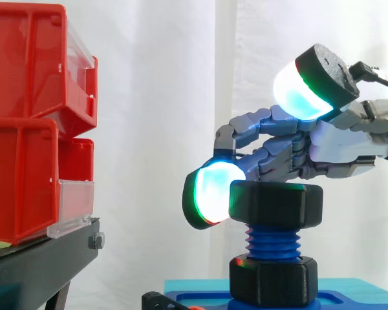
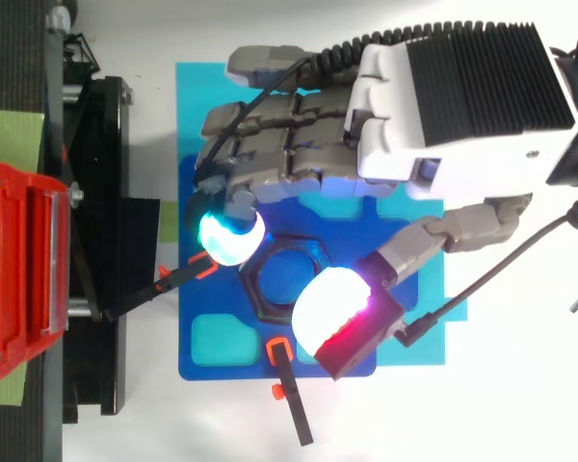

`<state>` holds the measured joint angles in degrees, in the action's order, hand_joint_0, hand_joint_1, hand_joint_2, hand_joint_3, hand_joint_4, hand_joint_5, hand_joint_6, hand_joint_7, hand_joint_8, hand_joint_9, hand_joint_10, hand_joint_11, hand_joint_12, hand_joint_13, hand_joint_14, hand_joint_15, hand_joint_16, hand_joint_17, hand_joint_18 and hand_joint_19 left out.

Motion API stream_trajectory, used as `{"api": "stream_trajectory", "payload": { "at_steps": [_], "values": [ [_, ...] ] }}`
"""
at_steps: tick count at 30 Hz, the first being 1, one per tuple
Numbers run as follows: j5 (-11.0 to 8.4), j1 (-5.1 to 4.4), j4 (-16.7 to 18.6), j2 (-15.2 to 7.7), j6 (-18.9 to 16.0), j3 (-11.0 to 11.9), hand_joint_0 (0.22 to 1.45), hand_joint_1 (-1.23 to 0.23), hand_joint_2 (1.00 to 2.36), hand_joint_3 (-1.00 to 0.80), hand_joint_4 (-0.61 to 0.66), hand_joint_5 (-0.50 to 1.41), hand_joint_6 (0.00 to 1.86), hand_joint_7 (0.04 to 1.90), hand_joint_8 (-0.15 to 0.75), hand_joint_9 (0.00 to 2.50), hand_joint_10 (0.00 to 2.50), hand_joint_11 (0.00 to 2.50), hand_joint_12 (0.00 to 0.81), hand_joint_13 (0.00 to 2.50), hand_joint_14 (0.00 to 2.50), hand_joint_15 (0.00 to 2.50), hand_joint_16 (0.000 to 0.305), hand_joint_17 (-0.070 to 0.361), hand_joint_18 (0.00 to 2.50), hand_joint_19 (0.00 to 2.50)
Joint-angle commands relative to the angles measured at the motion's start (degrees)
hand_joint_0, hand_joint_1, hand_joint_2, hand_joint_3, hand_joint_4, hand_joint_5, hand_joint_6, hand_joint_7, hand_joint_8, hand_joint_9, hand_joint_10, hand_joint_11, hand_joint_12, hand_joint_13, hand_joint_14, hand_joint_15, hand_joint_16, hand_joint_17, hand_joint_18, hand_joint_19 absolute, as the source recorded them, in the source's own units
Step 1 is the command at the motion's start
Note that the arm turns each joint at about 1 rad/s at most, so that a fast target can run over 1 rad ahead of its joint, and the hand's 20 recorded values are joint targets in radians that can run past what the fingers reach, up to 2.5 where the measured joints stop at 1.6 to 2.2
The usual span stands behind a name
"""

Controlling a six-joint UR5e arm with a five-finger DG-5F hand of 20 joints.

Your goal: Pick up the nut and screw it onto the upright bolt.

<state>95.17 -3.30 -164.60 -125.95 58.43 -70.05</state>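
Sitting atop the blue upright bolt (image 1: pixel 271 244), above a second black nut (image 1: pixel 273 279) at its foot, the black hex nut (image 1: pixel 276 205) looks like light, rigid plastic with smooth, probably slippery flats. The hand (image 1: pixel 291 155) is loosely bent and clamps nothing: one glowing fingertip (image 1: pixel 213 194) touches the nut's left flank, and the thumb (image 1: pixel 304 90) is raised clear above. Best hold is likely two opposite flats, pinched thumb against finger and kept level so the threads don't cross.
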Motion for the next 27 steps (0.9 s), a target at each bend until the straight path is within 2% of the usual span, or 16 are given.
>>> {"api": "stream_trajectory", "payload": {
  "at_steps": [1,11,14,21,27],
  "values": [
    [0.54,0.49,0.2,0.0,0.2,0.0,0.49,-0.14,1.00,-0.50,0.21,-0.09,0.50,1.14,0.269,0.61,0.00,0.00,0.305,0.41,0.00,0.00,0.033,0.074,0.11,0.00],
    [1.95,1.72,-0.2,0.0,0.6,0.0,0.50,-0.16,1.00,-0.50,0.22,-0.04,0.50,1.29,0.275,0.73,0.00,0.00,0.292,0.46,0.00,0.00,0.030,0.068,0.16,0.00],
    [2.39,1.98,-0.3,0.1,0.6,0.0,0.50,-0.16,1.00,-0.50,0.18,0.00,0.50,1.49,0.271,0.79,0.00,0.00,0.287,0.50,0.00,0.00,0.029,0.066,0.19,0.00],
    [2.74,2.16,-1.1,0.1,0.6,0.0,0.50,-0.16,1.00,-0.50,0.11,0.01,0.64,1.29,0.251,0.95,0.00,0.00,0.266,0.59,0.00,0.00,0.026,0.060,0.25,0.00],
    [2.74,2.42,-1.3,0.2,0.6,0.1,0.51,-0.17,1.00,-0.50,0.05,0.05,0.65,1.26,0.188,1.26,0.00,0.00,0.214,0.81,0.00,0.00,0.021,0.046,0.49,0.00]
  ]
}}
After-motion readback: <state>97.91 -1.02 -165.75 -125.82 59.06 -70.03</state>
